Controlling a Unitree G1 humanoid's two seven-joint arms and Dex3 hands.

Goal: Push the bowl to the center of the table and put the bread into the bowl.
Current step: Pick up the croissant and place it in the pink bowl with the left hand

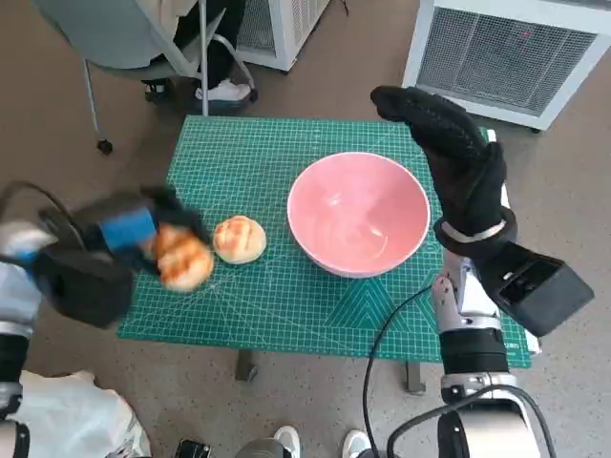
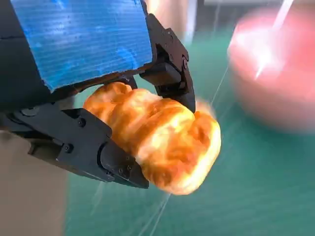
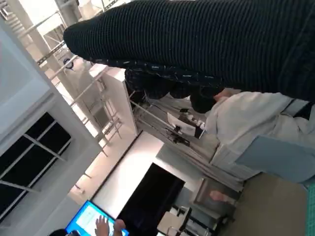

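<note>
Left wrist view gives me the bread [image 2: 162,142] clamped between the left hand [image 2: 98,98]'s black fingers [image 2: 172,78], lifted near the table's left edge, so I judge it ready to carry. A second bun [image 1: 240,239] lies beside it. The bowl [image 1: 359,213] sits about mid-table. My right hand [image 1: 449,143] hovers by its far-right rim, fingers together, holding nothing.

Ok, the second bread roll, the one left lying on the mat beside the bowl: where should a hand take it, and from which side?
Probably from above, fingers closing across the widest part of the roll on the mat. It is a low dome lying flat, with no edge to catch. The bowl stands close on one side, so coming straight down looks safer than from the side. The left hand already holds the other roll, so it must free up first.
</note>
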